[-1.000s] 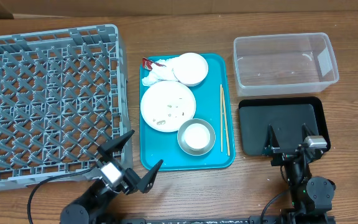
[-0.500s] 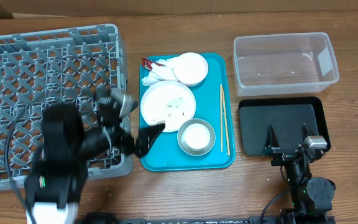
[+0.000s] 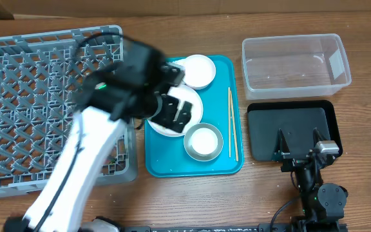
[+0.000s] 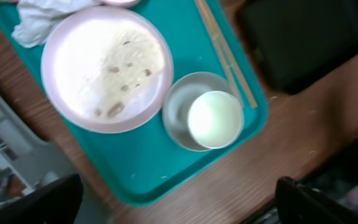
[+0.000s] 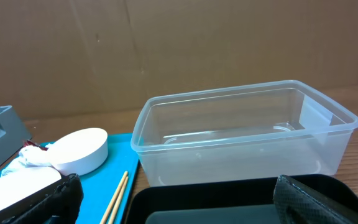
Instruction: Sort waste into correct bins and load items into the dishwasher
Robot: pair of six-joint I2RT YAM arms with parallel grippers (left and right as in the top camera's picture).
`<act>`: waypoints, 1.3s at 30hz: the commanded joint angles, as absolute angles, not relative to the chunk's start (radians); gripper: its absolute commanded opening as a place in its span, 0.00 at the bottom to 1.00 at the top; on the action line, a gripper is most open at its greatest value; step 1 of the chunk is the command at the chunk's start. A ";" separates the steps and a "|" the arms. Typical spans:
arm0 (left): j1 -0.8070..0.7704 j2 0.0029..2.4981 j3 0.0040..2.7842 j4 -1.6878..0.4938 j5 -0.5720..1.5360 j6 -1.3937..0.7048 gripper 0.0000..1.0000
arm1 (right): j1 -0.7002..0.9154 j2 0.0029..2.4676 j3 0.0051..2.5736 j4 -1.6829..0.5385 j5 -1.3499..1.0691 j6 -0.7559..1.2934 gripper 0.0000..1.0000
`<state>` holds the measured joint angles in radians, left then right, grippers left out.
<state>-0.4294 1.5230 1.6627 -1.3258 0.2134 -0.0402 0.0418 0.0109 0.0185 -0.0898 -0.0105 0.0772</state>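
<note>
**Left claw over the plate, nothing sorted yet**

The left claw [image 3: 174, 111] hangs spread wide and empty above the plate [image 4: 107, 59] on the teal tray [image 3: 172, 164]. The right claw [image 3: 299, 143] sits open and empty over the black tray [image 3: 295, 122].

The first pick looks due, and it calls for dropping onto the napkin [image 4: 42, 18] or the wrapper [image 3: 152, 64].

I count:
- one plate with scraps [image 4: 114, 109]
- white bowl [image 3: 197, 69]
- grey bowl [image 4: 178, 112], holding one cup [image 4: 215, 119]
- two chopsticks [image 3: 233, 122]
- one tub [image 3: 295, 61]
- one rack [image 3: 44, 96]

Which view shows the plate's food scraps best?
Left wrist: the plate lies whole, scraps clear. Overhead, the left arm covers most of it. Right wrist shows only an edge sliver.
</note>
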 commanded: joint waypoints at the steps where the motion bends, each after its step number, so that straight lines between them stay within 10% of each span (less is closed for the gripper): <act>1: -0.480 1.612 1.703 -1.330 -0.019 -0.079 1.00 | 0.049 0.003 0.008 -0.084 -0.001 0.074 1.00; 12: -0.445 1.766 1.703 -1.052 -0.064 -0.082 1.00 | 0.049 0.003 0.008 -0.084 -0.001 0.074 1.00; 17: -0.409 1.827 1.703 -0.937 -0.165 -0.084 0.58 | 0.049 0.003 0.008 -0.084 -0.001 0.074 1.00; 39: -0.271 2.140 1.702 -0.725 -0.044 -0.134 0.72 | 0.049 0.003 0.008 -0.084 -0.001 0.074 1.00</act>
<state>-0.2680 2.1010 1.6791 -0.7315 -0.0677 -0.1471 0.0418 0.0109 0.0185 -0.0902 -0.0101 0.0776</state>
